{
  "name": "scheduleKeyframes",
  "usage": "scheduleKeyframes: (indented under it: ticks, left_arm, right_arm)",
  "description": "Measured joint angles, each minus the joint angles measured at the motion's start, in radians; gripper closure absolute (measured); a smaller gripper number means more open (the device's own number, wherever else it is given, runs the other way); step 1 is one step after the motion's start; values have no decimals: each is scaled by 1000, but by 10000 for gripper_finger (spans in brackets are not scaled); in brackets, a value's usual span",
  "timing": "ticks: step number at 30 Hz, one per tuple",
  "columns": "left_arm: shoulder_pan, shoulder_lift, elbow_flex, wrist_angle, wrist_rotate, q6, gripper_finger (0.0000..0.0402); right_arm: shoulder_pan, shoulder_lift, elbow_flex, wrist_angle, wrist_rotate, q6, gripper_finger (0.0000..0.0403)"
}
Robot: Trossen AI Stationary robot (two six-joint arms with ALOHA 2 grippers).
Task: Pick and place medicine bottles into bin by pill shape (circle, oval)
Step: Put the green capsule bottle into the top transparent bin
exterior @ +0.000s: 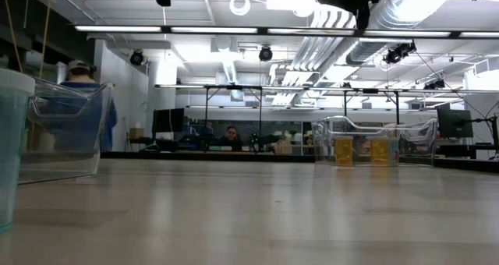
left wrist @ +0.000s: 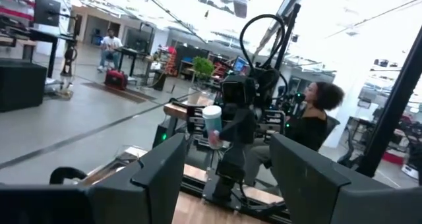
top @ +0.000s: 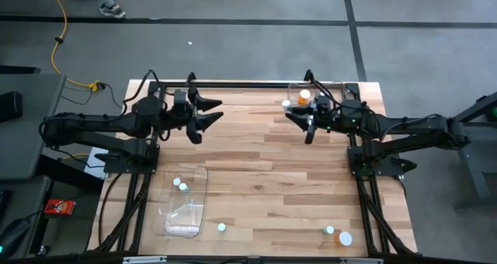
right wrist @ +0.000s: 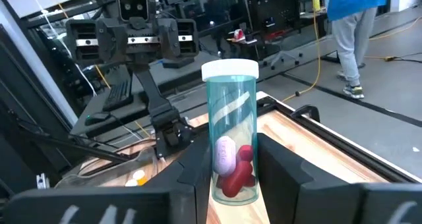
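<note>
Table (top: 264,178): pale wood planks, an arm mounted at each side.

Right gripper (top: 299,118): raised over the far right part of the table, near the far bin; jaws pinching a clear teal bottle (right wrist: 231,141) with a white cap. In the right wrist view the bottle stands upright between the fingers (right wrist: 194,174) and holds oval pills, one pale purple, the others red.

Left gripper (top: 203,115): raised over the far left part of the table, jaws spread, holding nothing. Waiting.

Far bin (top: 311,89): clear, at the far right corner. At least one orange bottle (top: 304,97) inside; the low view shows two amber bottles there.

Near bin (top: 182,202): clear, on the near left. Two small white-capped bottles (top: 180,185) at its far end.

Loose bottles: one (top: 222,227) near the front edge, just beside the near bin; two more (top: 338,235) at the near right, one orange.

Progress, as judged: roughly half sorted. About four bottles binned, one in hand still to be dropped, three left on the table.
</note>
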Motion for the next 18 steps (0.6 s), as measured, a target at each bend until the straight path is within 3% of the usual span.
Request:
scheduleKeyframes:
  ticks: [5, 10, 14, 18]
  left_arm:
    - [-1, 3, 0, -14, 4, -28, 190]
    - [-1, 3, 0, -35, 4, -77, 190]
    - [-1, 3, 0, -33, 4, -78, 190]
    - [-1, 3, 0, -31, 5, -77, 190]
  right_arm:
    - [-9, 1, 24, -65, 36, 27, 314]
    - [-141, 40, 214, -515, 193, 55, 314]
    - [-321, 123, 315, -836, 163, 54, 314]
    - [-478, 209, 287, -953, 79, 61, 314]
